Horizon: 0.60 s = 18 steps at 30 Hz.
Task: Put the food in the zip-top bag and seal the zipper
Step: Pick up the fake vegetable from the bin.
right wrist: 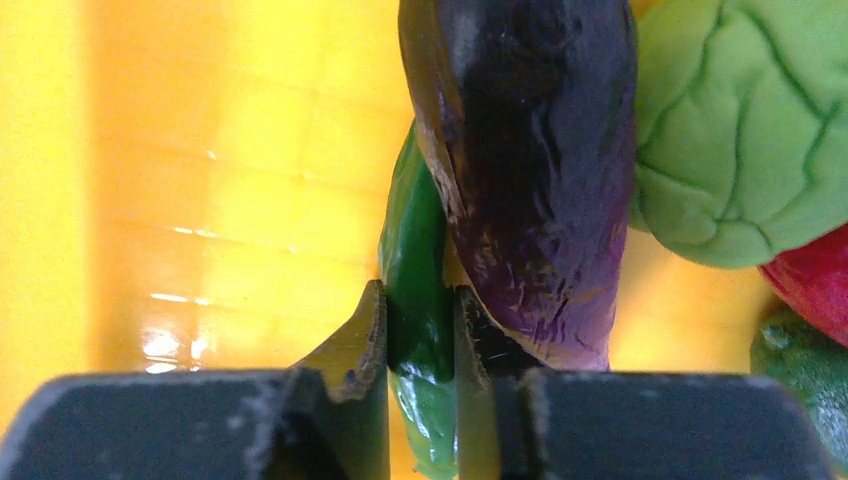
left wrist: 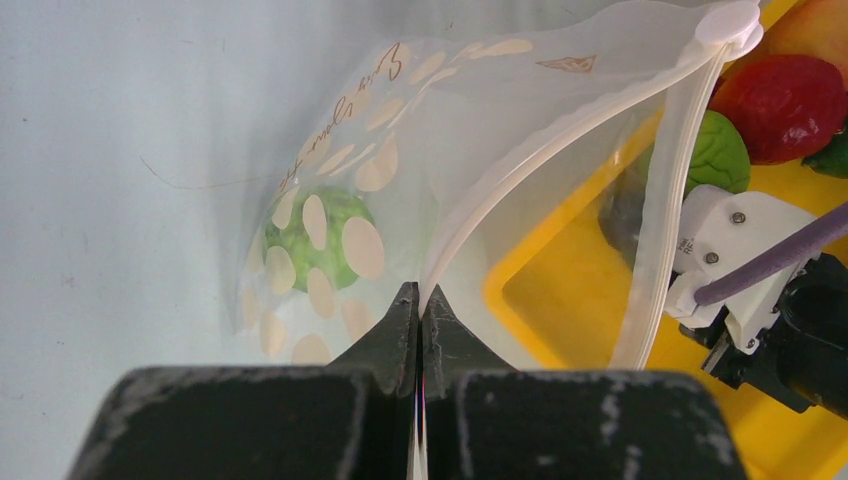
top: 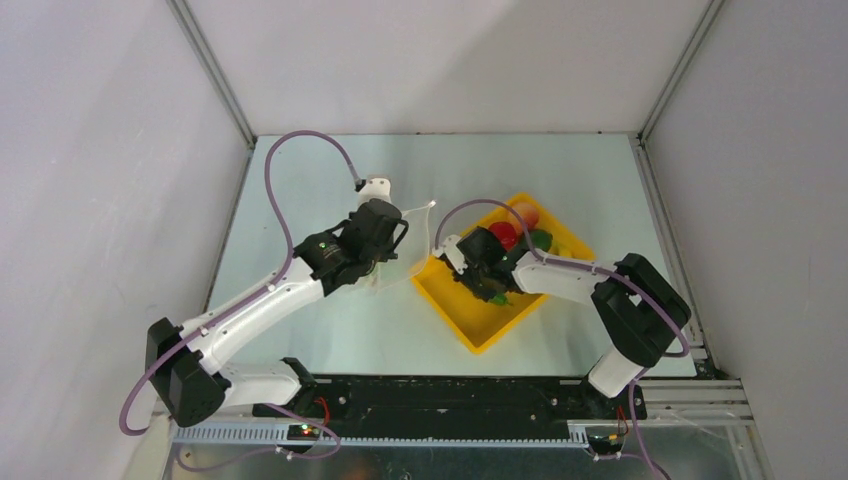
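**Green cucumber [right wrist: 408, 235] pinched in the yellow tray [right wrist: 200, 200], bag held open alongside**

Food is split between two places. The green cucumber sits between the fingers of the right gripper [right wrist: 420, 296], which press on both its sides with only the cucumber's width between them. Whether it has left the tray floor cannot be told. The purple eggplant [right wrist: 530, 180] lies lengthwise against the cucumber, touching it. Just beyond the eggplant is a wrinkled green fruit [right wrist: 740, 130], then the red tomato [right wrist: 815, 290] and a darker green piece [right wrist: 800, 370]. These crowd toward the tray's far corner, where the peach [top: 527, 212] also lies.

Another green round fruit [left wrist: 315, 240] lies inside the zip-top bag [left wrist: 400, 150], seen through the dotted plastic low in the bag. The bag is held up just off the tray's left edge, its mouth gaping toward the tray. The zipper [left wrist: 560, 135] runs as two white tracks that spread apart from a white end tab [left wrist: 728, 22]. The left gripper [left wrist: 419, 300] is closed tight, pinching one lip of the mouth on its track. The other lip hangs away over the tray's edge.

The tray sits turned at an angle on the table [top: 560, 170], right of centre, and the bag is near the table's middle.
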### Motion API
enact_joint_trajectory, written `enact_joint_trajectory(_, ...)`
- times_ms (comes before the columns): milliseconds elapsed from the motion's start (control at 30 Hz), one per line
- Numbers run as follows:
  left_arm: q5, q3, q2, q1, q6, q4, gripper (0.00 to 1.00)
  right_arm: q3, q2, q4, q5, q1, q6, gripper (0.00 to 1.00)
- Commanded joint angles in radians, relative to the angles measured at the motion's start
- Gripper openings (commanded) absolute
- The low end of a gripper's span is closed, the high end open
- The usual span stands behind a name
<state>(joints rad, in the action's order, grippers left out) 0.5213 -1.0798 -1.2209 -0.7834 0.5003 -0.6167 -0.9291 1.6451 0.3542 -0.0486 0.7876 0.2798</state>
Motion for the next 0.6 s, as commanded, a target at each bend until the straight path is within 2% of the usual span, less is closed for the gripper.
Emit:
enact_joint_trajectory(0,0.027,-0.019,0.035,-0.004,0.012,0.012,0.0,0.01,-0.047,0.075,-0.075,0.012,-0.033,0.11)
enact_joint_trajectory(233,0.016,-0.017,0.045,-0.003,0.018,0.021,0.0,0.037,-0.323,0.059,-0.126,0.042,-0.108,0.0)
enact_joint_trajectory(367,0.008,-0.017,0.054,-0.003,0.026,0.024,0.0,0.06,-0.489,0.017,-0.136,0.041,-0.184,0.0)
enact_joint_trajectory(467,-0.006,-0.013,0.062,-0.004,0.033,0.029,0.0,0.096,-0.633,-0.132,-0.133,0.041,-0.267,0.0)
enact_joint_trajectory(533,-0.023,-0.007,0.067,-0.004,0.038,0.036,0.0,0.148,-0.704,-0.289,-0.089,0.037,-0.34,0.0)
enact_joint_trajectory(567,-0.03,-0.005,0.067,-0.003,0.043,0.038,0.0,0.186,-0.72,-0.426,-0.056,0.036,-0.37,0.01)
